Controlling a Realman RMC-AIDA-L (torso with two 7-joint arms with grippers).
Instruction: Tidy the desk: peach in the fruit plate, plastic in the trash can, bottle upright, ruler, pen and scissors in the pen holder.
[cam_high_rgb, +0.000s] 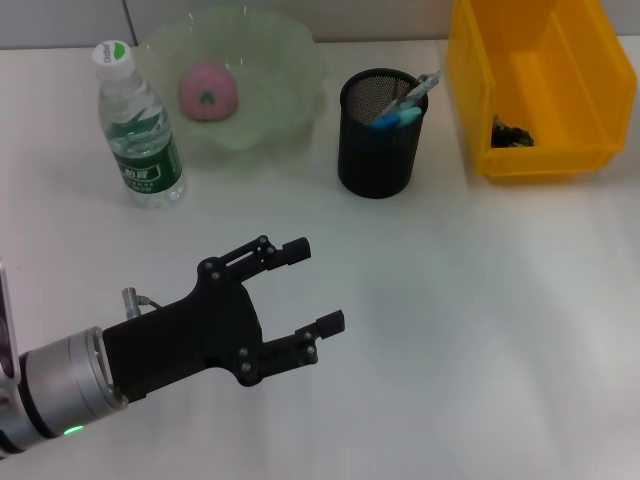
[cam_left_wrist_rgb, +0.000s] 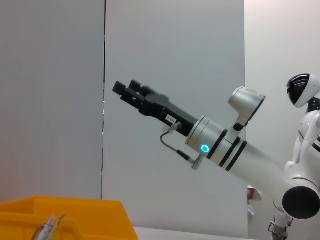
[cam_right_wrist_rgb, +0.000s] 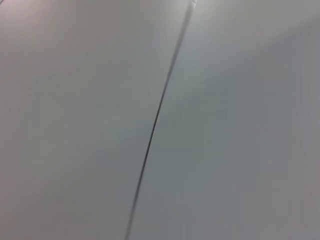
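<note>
Although my left claw (cam_high_rgb: 305, 290) hangs spread and empty over bare bench (cam_high_rgb: 480, 300), every task thing lies beyond it, toward the far edge. Peach (cam_high_rgb: 208, 90) sits in the fruit plate (cam_high_rgb: 290, 60); bottle (cam_high_rgb: 140, 130) stands upright just beside that plate; pen holder (cam_high_rgb: 378, 140) holds blue-handled items, and I cannot tell which. Something dark lies in the yellow trash can (cam_high_rgb: 580, 100). By my judgement nothing remains to grasp, so no approach axis matters. My right claw (cam_left_wrist_rgb: 127, 92) is raised off to the side; it is open and grips nothing.

white desk (cam_high_rgb: 480, 300), bottle (cam_high_rgb: 140, 125), plate (cam_high_rgb: 270, 90), holder (cam_high_rgb: 378, 135), bin (cam_high_rgb: 535, 90)
</note>
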